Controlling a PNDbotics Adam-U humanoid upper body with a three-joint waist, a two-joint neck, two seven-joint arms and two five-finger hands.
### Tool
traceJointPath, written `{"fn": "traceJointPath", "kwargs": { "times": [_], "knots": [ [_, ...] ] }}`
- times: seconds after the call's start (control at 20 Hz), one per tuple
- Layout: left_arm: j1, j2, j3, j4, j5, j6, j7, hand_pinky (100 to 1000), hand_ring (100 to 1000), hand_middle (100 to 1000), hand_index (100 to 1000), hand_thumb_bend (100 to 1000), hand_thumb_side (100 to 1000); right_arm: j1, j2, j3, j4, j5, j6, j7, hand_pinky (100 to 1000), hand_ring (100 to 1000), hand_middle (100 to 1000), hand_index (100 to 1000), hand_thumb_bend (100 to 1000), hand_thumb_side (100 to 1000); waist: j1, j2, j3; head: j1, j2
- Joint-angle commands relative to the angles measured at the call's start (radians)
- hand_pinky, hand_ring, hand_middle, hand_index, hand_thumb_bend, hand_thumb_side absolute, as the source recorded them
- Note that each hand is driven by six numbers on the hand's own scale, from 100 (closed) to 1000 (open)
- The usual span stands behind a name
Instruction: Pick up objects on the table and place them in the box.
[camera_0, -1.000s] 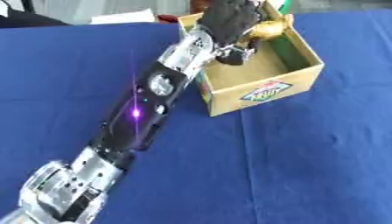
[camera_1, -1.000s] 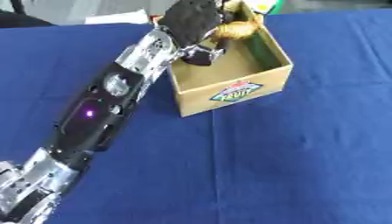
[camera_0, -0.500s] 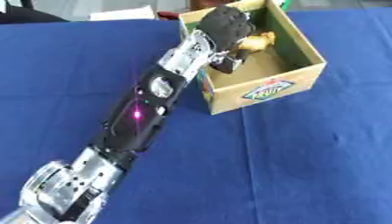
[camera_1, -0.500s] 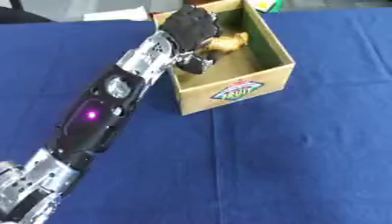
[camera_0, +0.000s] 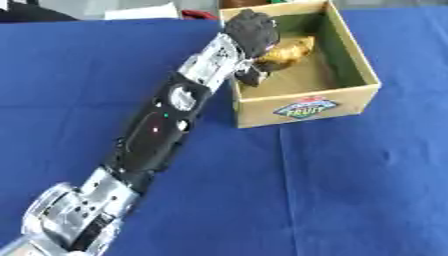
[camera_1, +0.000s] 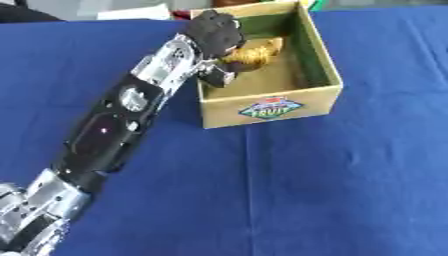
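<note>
Blue cloth, smooth with one faint crease, over the whole table. One box, open-topped, rectangular, of tan cardboard with green-tinted inner walls and a printed fruit label on the near side; set toward the far edge of the table, slightly askew. One golden-brown object inside the box, rounded and elongated, glossy, held by the left hand above the box floor toward the far left corner; exact kind not clear. One arm in view, the left: long, black shell with silver metal joints and small lights on the forearm, reaching diagonally from the lower left up to the box. Left hand black, over the box's left wall and far left corner, fingers curled down into a rounded fist shape right beside the golden-brown object; holding it. One dark part of the hand, likely the thumb, hanging lower inside the box against the left wall. Right hand in neither view. Beyond the table's far edge, one white flat item and a bit of red beside it
</note>
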Motion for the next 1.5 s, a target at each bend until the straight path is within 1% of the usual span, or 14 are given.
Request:
{"fn": "traceJointPath", "kwargs": {
  "times": [0.05, 0.15, 0.2, 0.3, 0.35, 0.4, 0.5, 0.55, 0.75, 0.9, 1.05, 1.1, 1.35, 1.5],
  "knots": [
    [-0.015, 0.022, 0.006, -0.037, -0.023, 0.033, -0.01, 644, 827, 851, 964, 893, 983, -0.009, -0.019, -0.005, -0.02, -0.001, -0.004, 0.003, 909, 789, 715, 862, 100, 691, -0.009, -0.021, 0.004, -0.004, 0.005],
    [-0.014, 0.025, 0.008, -0.054, -0.032, 0.063, 0.018, 638, 817, 839, 951, 892, 1000, -0.009, -0.02, -0.005, -0.02, -0.001, -0.004, 0.004, 909, 789, 716, 863, 100, 691, -0.011, -0.022, 0.007, -0.005, 0.002],
    [-0.013, 0.026, 0.011, -0.067, -0.032, 0.08, 0.046, 630, 807, 827, 943, 844, 1000, -0.008, -0.02, -0.005, -0.02, -0.001, -0.004, 0.004, 910, 789, 716, 863, 100, 692, -0.011, -0.023, 0.008, -0.006, 0.002],
    [-0.013, 0.034, 0.021, -0.114, -0.008, 0.129, 0.139, 605, 769, 777, 916, 801, 1000, -0.004, -0.02, -0.006, -0.02, 0.0, -0.003, 0.004, 910, 790, 716, 863, 100, 693, -0.014, -0.028, 0.014, -0.01, 0.004],
    [-0.014, 0.039, 0.028, -0.151, 0.023, 0.159, 0.202, 596, 751, 753, 910, 726, 1000, -0.001, -0.02, -0.007, -0.02, 0.0, -0.002, 0.004, 910, 790, 717, 863, 100, 693, -0.015, -0.03, 0.019, -0.013, 0.006],
    [-0.014, 0.045, 0.034, -0.189, 0.068, 0.187, 0.268, 587, 735, 733, 900, 688, 999, 0.001, -0.021, -0.007, -0.02, 0.0, -0.002, 0.003, 910, 790, 717, 863, 100, 693, -0.016, -0.033, 0.023, -0.017, 0.008],
    [-0.014, 0.06, 0.051, -0.269, 0.193, 0.243, 0.403, 576, 709, 699, 873, 637, 988, 0.005, -0.021, -0.007, -0.02, 0.0, 0.0, 0.004, 910, 791, 717, 863, 100, 694, -0.018, -0.038, 0.032, -0.023, 0.013],
    [-0.015, 0.072, 0.059, -0.315, 0.279, 0.265, 0.469, 557, 666, 639, 844, 570, 976, 0.008, -0.022, -0.008, -0.02, 0.001, 0.001, 0.004, 911, 791, 718, 863, 100, 695, -0.019, -0.043, 0.039, -0.032, 0.018],
    [0.009, 0.152, 0.075, -0.485, 0.624, 0.298, 0.653, 524, 625, 598, 822, 413, 923, 0.02, -0.027, -0.014, -0.02, 0.004, 0.001, 0.0, 911, 792, 718, 863, 100, 697, -0.022, -0.057, 0.072, -0.075, 0.037],
    [0.045, 0.219, 0.087, -0.601, 0.87, 0.313, 0.704, 508, 606, 579, 813, 365, 897, 0.024, -0.032, -0.019, -0.02, 0.006, -0.001, -0.005, 909, 792, 718, 861, 100, 702, -0.026, -0.069, 0.105, -0.108, 0.049],
    [0.094, 0.281, 0.116, -0.712, 1.065, 0.329, 0.743, 491, 585, 554, 790, 250, 854, 0.026, -0.038, -0.024, -0.02, 0.009, -0.005, -0.011, 907, 791, 717, 859, 100, 708, -0.031, -0.079, 0.139, -0.136, 0.057],
    [0.114, 0.301, 0.128, -0.749, 1.124, 0.335, 0.76, 490, 584, 552, 789, 243, 851, 0.026, -0.039, -0.026, -0.02, 0.01, -0.007, -0.013, 907, 791, 717, 859, 100, 708, -0.033, -0.082, 0.15, -0.144, 0.059],
    [0.235, 0.383, 0.191, -0.912, 1.34, 0.351, 0.849, 477, 564, 534, 771, 154, 811, 0.03, -0.044, -0.037, -0.02, 0.015, -0.016, -0.029, 905, 791, 718, 857, 100, 714, -0.047, -0.093, 0.201, -0.176, 0.069],
    [0.327, 0.416, 0.232, -0.986, 1.432, 0.333, 0.916, 475, 564, 540, 776, 100, 760, 0.026, -0.047, -0.043, -0.02, 0.016, -0.025, -0.043, 903, 791, 719, 856, 100, 719, -0.057, -0.097, 0.222, -0.197, 0.071]
  ]
}}
